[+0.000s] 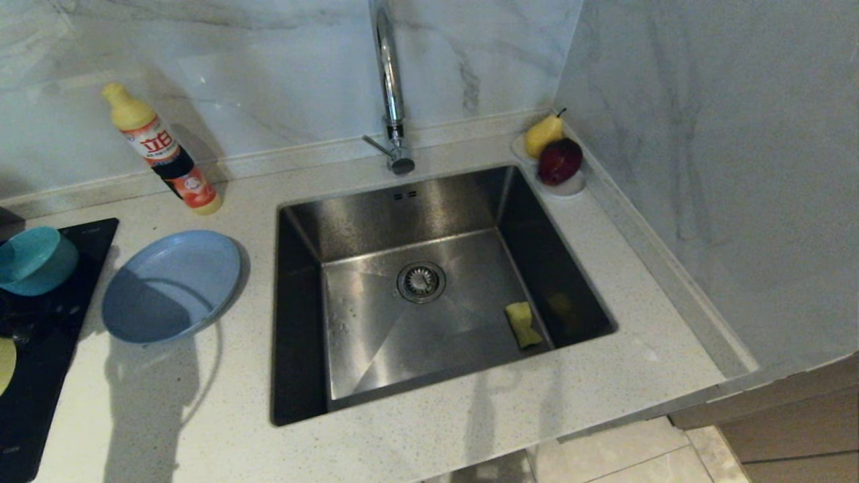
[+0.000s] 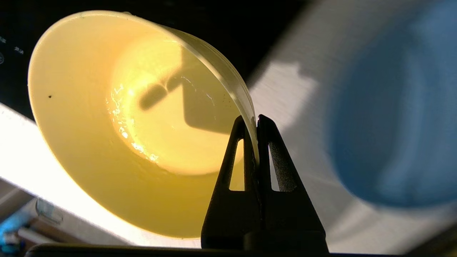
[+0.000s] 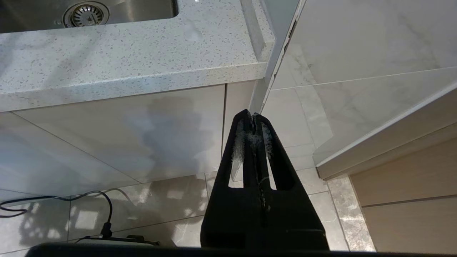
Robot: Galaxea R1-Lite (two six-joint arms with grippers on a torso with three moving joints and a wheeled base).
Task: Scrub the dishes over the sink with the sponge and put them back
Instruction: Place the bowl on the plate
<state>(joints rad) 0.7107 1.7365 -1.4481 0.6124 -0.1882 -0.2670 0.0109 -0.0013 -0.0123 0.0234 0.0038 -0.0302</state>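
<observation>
Left pincer (image 2: 251,123) clenched on yellow bowl (image 2: 117,117) rim, right pincer (image 3: 252,117) clenched empty below surface (image 1: 470,422) edge, sponge (image 1: 522,324) in sink (image 1: 376,322), plate (image 1: 171,285) and teal bowl (image 1: 33,260) left, detergent bottle (image 1: 164,151) behind.

A pale speckled stone table (image 1: 470,422) is seen, with a square steel sink (image 1: 376,322) set into its middle. A sponge (image 1: 523,324) lies on the sink floor near the right wall. A grey-blue plate (image 1: 171,285) rests on the table just left of the sink. A detergent bottle (image 1: 161,149) stands at the back edge, behind the plate. A black cooktop (image 1: 40,376) occupies the left edge, and a teal bowl (image 1: 33,260) sits on it. A white saucer (image 1: 570,186) holding a pear (image 1: 542,134) and a red apple (image 1: 559,161) is placed in the back right corner.
</observation>
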